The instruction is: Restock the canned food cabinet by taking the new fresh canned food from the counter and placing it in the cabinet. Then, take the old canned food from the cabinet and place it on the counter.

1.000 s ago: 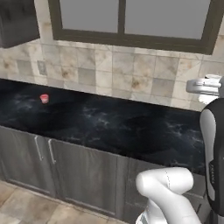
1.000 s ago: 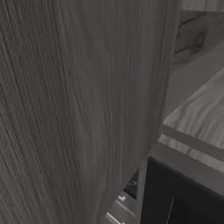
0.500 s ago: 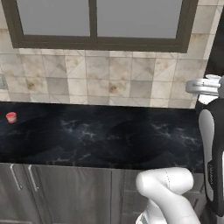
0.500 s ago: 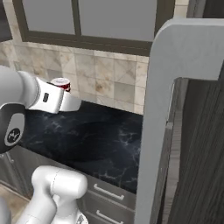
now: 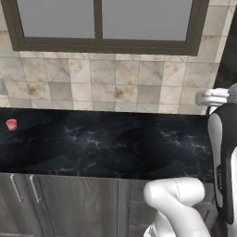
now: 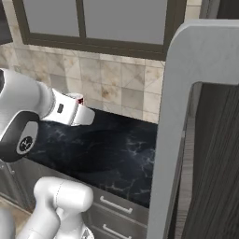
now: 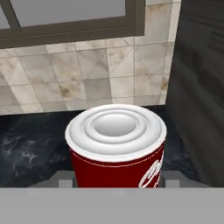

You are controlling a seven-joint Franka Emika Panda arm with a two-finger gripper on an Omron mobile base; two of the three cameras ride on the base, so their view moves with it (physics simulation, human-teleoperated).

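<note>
Short can, dark red body, white ribbed end [image 7: 116, 148]: clamped between jaws of two-finger gripper [image 7: 116, 180] (above glossy black marble counter [image 7: 30, 144]).

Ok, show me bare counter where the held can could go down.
Bare: the counter from the small red can at far left across to the arm, tiled wall to front edge. Tight: the right end beside the grey door, where the claw holds the white-topped can.

A dark-framed window [image 5: 99, 25] sits above the beige tiled backsplash [image 5: 106, 85] (2 panes, frosted grey).
</note>
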